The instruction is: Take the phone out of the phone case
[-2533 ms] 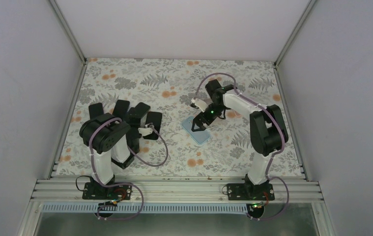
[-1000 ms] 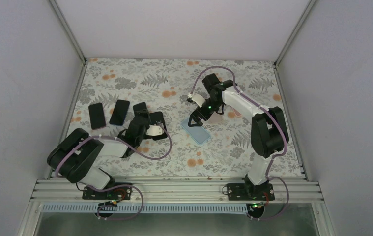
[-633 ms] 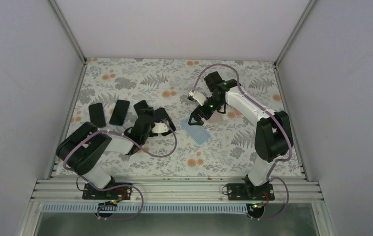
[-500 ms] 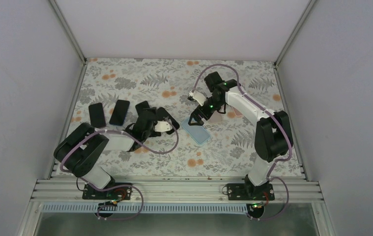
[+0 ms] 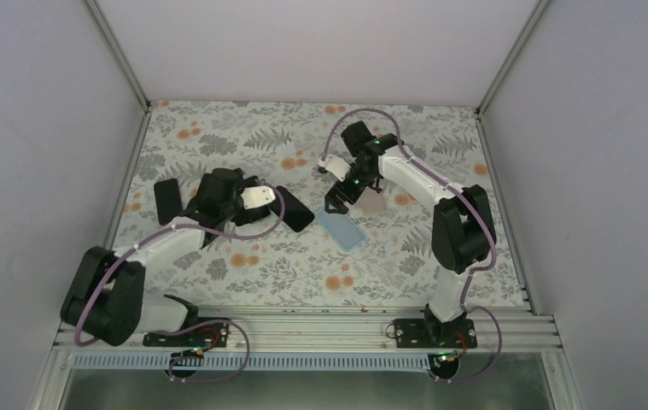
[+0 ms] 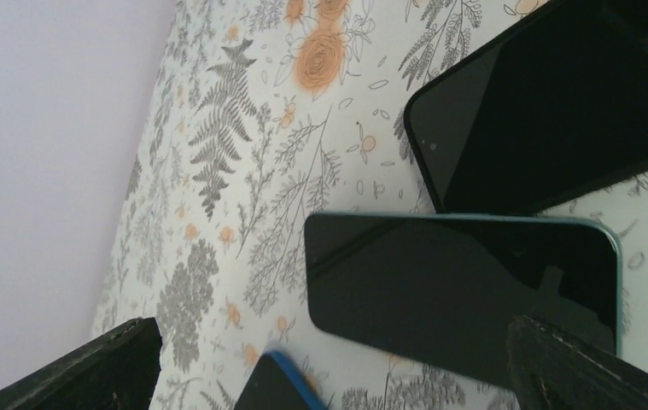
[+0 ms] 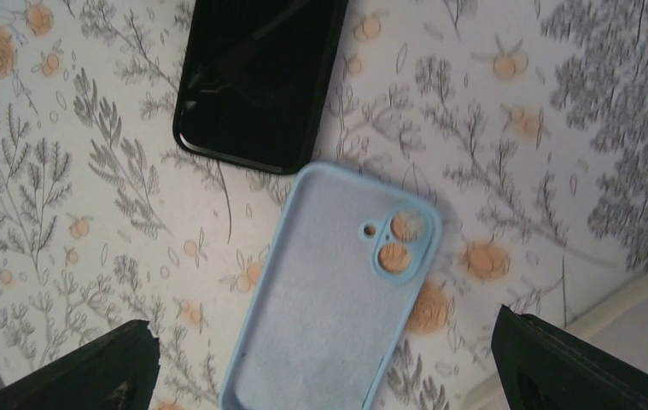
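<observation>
An empty light blue phone case lies inner side up on the floral mat [image 5: 342, 229], [image 7: 337, 307]. A black phone [image 5: 295, 210] lies just left of it, screen up, and also shows in the right wrist view [image 7: 256, 77]. My right gripper [image 5: 335, 202] hovers over the far end of the case, open and empty [image 7: 337, 367]. My left gripper [image 5: 209, 193] hovers over a row of dark phones at the left, open and empty [image 6: 329, 376]. Below it lie a teal-edged phone [image 6: 465, 290], a black phone [image 6: 559, 111] and a blue-edged phone [image 6: 277, 384].
Another black phone [image 5: 166, 199] lies at the left end of the row. A beige case [image 5: 375, 203] lies right of my right gripper; it shows as a pale corner in the right wrist view [image 7: 645, 299]. Grey walls close in the mat [image 5: 440, 273] on three sides.
My left arm has unfolded and swung out over the row of phones. The black phone nearest the case now lies further right and tilted. My right gripper has risen slightly off the case.
</observation>
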{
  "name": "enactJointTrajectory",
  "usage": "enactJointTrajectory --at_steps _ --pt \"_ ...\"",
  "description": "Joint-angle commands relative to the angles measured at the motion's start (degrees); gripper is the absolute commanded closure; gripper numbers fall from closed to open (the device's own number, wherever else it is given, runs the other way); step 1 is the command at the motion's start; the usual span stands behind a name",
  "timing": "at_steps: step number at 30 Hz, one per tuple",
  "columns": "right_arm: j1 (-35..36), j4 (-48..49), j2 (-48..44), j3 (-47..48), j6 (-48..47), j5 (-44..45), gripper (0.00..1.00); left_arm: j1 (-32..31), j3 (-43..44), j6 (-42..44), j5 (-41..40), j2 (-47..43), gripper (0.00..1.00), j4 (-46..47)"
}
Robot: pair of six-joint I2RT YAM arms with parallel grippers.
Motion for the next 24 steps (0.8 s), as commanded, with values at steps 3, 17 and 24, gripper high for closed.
enactJointTrajectory --at_steps 3,17,24 --pt "4.98 -0.30 6.56 7.76 -0.65 1.96 0.00 2.97 7.08 -4.78 6.34 -10.39 0.00 -15.08" --pt "13.46 0.81 21.38 18.39 7.04 9.22 0.00 8.55 20.80 -20.58 20.32 -12.74 0.00 -20.99" --pt "14.64 1.26 24.09 20.10 7.90 9.68 0.00 9.42 20.21 -20.66 20.07 -12.35 0.00 -19.80"
